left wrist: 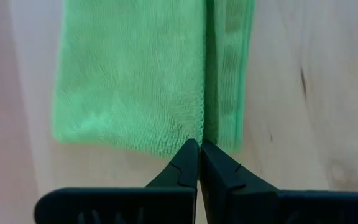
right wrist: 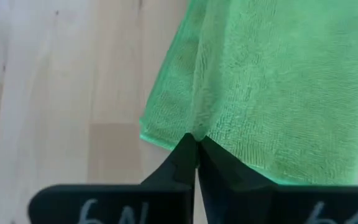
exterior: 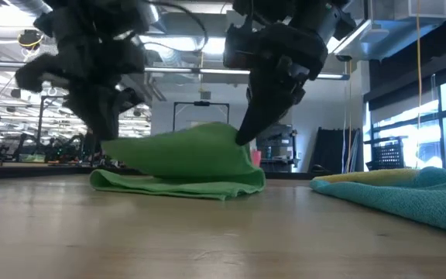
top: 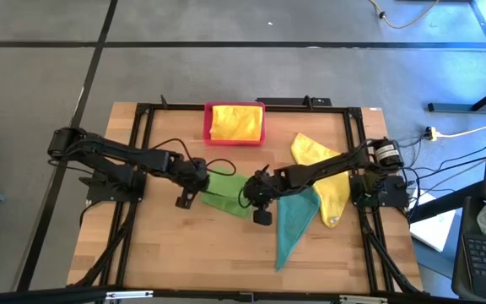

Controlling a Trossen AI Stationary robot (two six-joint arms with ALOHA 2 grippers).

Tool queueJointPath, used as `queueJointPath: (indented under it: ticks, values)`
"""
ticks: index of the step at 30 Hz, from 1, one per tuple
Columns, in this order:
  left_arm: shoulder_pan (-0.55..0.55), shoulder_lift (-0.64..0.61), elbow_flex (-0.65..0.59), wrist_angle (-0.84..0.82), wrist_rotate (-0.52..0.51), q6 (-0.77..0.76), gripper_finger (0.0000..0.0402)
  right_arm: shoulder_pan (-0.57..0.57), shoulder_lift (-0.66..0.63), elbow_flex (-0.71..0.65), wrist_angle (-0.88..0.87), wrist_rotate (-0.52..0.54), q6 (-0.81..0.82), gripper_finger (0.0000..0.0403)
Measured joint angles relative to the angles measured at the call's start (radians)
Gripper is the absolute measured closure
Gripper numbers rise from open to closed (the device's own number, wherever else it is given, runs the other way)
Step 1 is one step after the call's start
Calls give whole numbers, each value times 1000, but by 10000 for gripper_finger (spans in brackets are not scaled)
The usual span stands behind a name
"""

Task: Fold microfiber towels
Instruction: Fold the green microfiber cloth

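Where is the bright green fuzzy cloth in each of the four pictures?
High view: the bright green microfiber towel lies mid-table, between the two grippers.
Low view: it sits left of centre, its top layer lifted.
Left wrist view: it fills the upper middle, pinched by the shut left gripper.
Right wrist view: it fills the upper right, pinched by the shut right gripper.
Shared landmark: the light wooden table.
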Motion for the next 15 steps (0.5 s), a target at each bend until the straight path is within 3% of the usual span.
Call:
queueJointPath:
  ticks: [15]
  values:
    - [-32, 29, -45, 65, 3, -23, 385, 0, 14, 0, 81, -26, 55, 308]
